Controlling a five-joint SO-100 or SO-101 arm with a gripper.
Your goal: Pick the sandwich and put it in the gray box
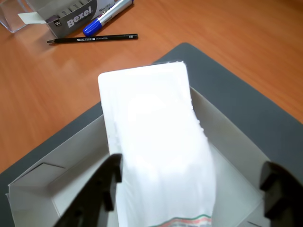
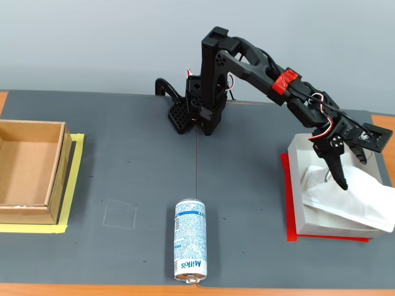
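The sandwich (image 1: 156, 137) is a flat white packet lying aslant in the gray box (image 1: 71, 161), its far end propped on the box's far wall. In the fixed view the sandwich (image 2: 355, 197) pokes out past the right side of the gray box (image 2: 295, 206), which sits on a red sheet (image 2: 286, 203). My gripper (image 1: 191, 189) is open, one black finger (image 1: 106, 184) at the packet's left edge and the other (image 1: 279, 187) well clear on the right. Seen from the fixed view, the gripper (image 2: 353, 161) hovers just above the packet.
A blue-white Milkis can (image 2: 190, 240) lies at the mat's front centre. A brown cardboard box (image 2: 28, 169) stands at the far left on yellow tape. Beyond the mat, on the wooden table, lie a black pencil (image 1: 92, 39), a blue marker (image 1: 106, 19) and a Bexel carton (image 1: 71, 16).
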